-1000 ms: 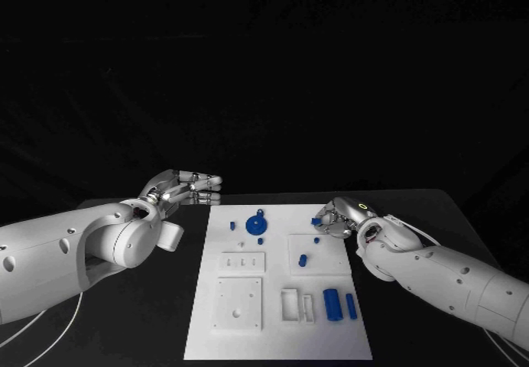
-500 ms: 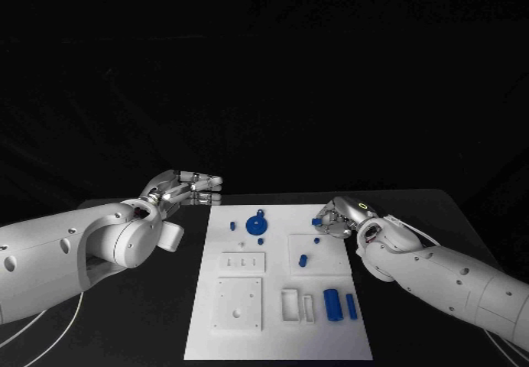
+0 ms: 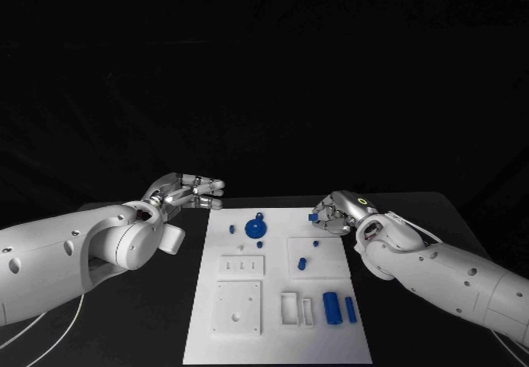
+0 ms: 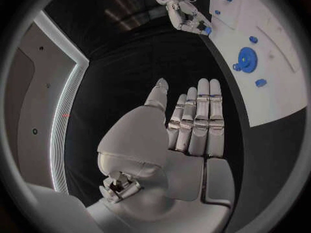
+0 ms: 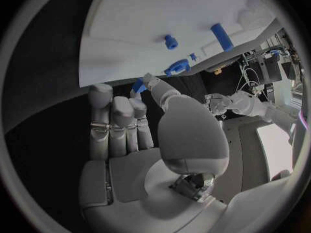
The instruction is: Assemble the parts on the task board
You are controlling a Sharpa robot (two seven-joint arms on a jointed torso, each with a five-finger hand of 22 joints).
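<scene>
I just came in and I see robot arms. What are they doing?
The robot is picking up a little blue part from a white task board. Its right hand pinches a small blue part at the board's far right edge. Its left hand holds nothing, beside the board's left edge. A blue gear lies on the board.

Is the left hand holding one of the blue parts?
No: the left hand has its fingers straight and empty, off the task board.
</scene>
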